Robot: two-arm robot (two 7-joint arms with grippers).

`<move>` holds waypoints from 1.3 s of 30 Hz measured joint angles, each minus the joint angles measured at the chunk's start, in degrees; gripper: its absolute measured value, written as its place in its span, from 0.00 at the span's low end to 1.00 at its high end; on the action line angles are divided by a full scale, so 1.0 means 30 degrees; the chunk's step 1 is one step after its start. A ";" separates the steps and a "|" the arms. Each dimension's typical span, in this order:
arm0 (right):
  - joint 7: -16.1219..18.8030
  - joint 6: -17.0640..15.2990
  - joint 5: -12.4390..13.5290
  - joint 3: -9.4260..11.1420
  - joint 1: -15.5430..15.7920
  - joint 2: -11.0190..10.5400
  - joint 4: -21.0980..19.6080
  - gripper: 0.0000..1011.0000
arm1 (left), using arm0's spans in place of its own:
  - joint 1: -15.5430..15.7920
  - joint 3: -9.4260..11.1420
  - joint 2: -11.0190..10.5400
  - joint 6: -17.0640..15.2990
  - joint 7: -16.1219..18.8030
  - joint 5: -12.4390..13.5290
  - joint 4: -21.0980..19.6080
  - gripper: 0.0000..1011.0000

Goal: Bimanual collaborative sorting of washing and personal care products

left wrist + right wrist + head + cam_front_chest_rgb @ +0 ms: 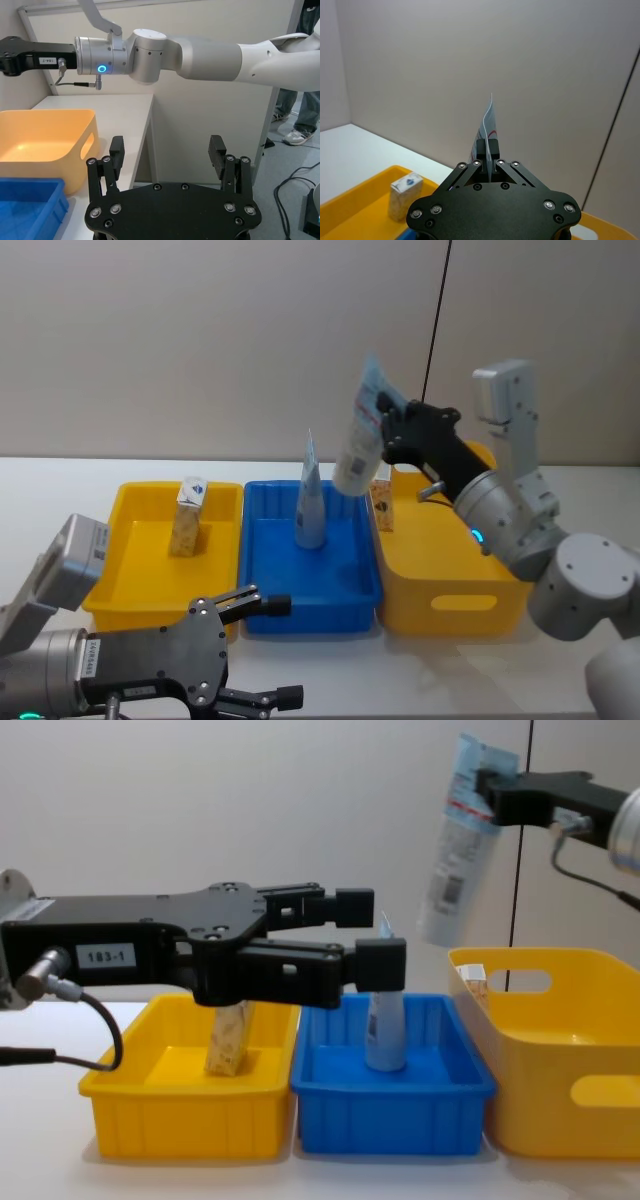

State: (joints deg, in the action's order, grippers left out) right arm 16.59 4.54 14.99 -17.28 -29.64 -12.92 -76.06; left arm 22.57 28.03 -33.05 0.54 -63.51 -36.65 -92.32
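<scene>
Finding right pincer (385, 430) clamped on tube (357, 445), aloft at 1 o'clock over blue tray (345, 580) | left pincer (265, 650) apart, idle at 7 | we judge: pouch (310, 502), carton (187, 518) sorted; tube pending.

Looked matt black, like moulded plastic with small bright metal screws: left gripper (272, 650) and right gripper (392, 428), fingers (116, 151) included. Showed a satin, brushed-metal sheen on the cylindrical wrist of the right arm (150, 54), then smooth pale plastic shell farther along. Appeared thin, flexible and slightly glossy, printed film crimped flat at one end: pale blue-white tube (458, 840) pinched in the right fingers. Same smooth soft-plastic look on the upright pouch (310, 502). Seemed matt card with a speckled tan print: small carton (187, 517). Glossy, smooth moulded plastic: blue tray (348, 590), shallow yellow tray (120, 580), deep yellow bin (450, 590). Plain matt white: desk (40, 510).
</scene>
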 joint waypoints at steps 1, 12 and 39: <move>-0.0070 0.0017 -0.0082 0.0142 0.0054 -0.0131 -0.0049 0.00 | 0.0000 -0.0001 0.0000 0.0000 0.0000 0.0000 -0.0001 0.99; -0.0531 0.0077 -0.0920 0.0716 0.0299 -0.0962 0.0095 0.00 | 0.0001 0.0000 0.0000 -0.0001 0.0000 0.0000 0.0000 0.99; -0.1544 -0.0749 -0.2686 0.1006 0.0438 -0.1323 0.2659 0.00 | 0.0000 0.0000 0.0001 -0.0001 0.0000 0.0000 -0.0001 0.99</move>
State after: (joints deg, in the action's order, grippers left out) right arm 11.95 2.30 6.93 -14.26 -28.33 -16.89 -68.09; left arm 22.58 28.03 -33.05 0.54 -63.51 -36.65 -92.32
